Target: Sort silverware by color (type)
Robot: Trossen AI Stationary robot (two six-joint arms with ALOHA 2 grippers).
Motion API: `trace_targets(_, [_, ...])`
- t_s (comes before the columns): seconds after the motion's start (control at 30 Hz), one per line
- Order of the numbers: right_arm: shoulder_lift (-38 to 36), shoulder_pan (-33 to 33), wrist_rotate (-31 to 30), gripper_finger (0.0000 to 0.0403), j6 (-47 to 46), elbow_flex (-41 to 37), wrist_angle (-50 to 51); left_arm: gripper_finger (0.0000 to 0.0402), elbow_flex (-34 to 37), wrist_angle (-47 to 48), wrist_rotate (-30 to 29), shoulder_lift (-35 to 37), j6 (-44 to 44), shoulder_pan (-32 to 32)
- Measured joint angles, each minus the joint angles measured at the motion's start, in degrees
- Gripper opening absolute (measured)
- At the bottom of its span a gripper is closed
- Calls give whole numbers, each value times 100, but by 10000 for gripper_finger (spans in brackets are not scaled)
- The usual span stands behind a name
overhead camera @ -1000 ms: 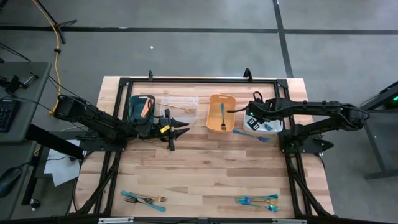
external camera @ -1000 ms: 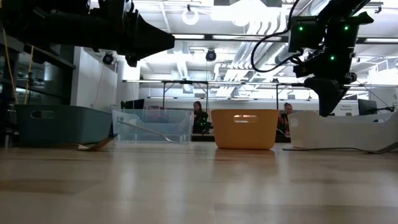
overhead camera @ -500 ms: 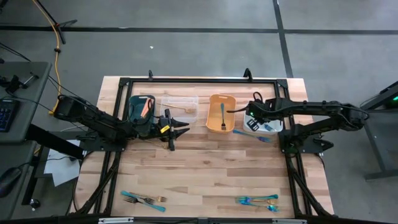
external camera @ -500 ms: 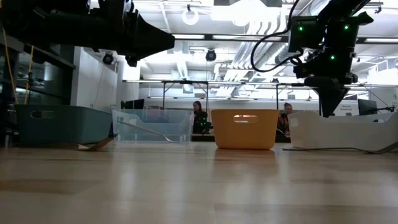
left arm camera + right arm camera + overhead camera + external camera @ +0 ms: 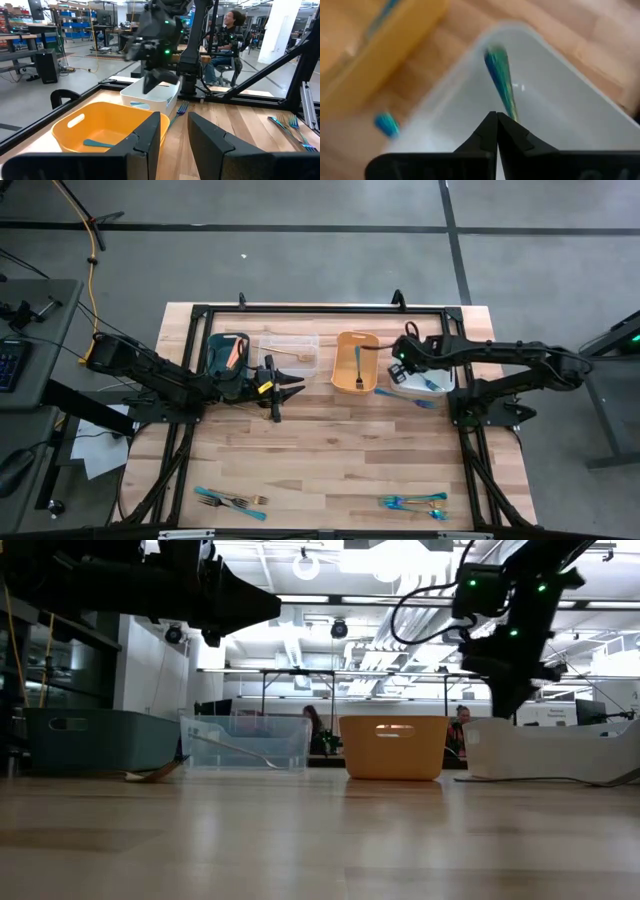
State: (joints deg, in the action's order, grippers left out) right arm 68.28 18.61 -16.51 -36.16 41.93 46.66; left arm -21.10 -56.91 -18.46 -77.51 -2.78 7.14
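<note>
My right gripper (image 5: 397, 370) is shut and empty, hovering over the white bin's (image 5: 440, 385) left end, near the orange bin (image 5: 345, 380). Its wrist view has the shut tips (image 5: 496, 116) above a teal utensil (image 5: 501, 82) lying in the white bin. Another teal fork (image 5: 405, 396) lies flat on the table in front of that bin. My left gripper (image 5: 283, 388) waits open in front of the clear bin (image 5: 289, 340). A teal fork (image 5: 357, 365) lies in the orange bin. Loose silverware lies in two clusters (image 5: 232, 501) (image 5: 413, 502) by the near edge.
Four bins stand in a row toward the far side: teal (image 5: 215, 360) with a salmon piece, clear with a gold utensil (image 5: 300, 357), orange, white. Bare wood lies between the bins and the near clusters. People sit in the room beyond the table (image 5: 318, 728).
My right gripper has swung a little toward the table's left, from over the white bin's middle to its end nearest the orange bin, and has tipped slightly. It has closed. My left arm has kept still.
</note>
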Motion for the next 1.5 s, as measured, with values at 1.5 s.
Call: trace_targets(1.5, [-783,-2881,791,0,857,98,-2972,92,0,-1,265,0,-77,9])
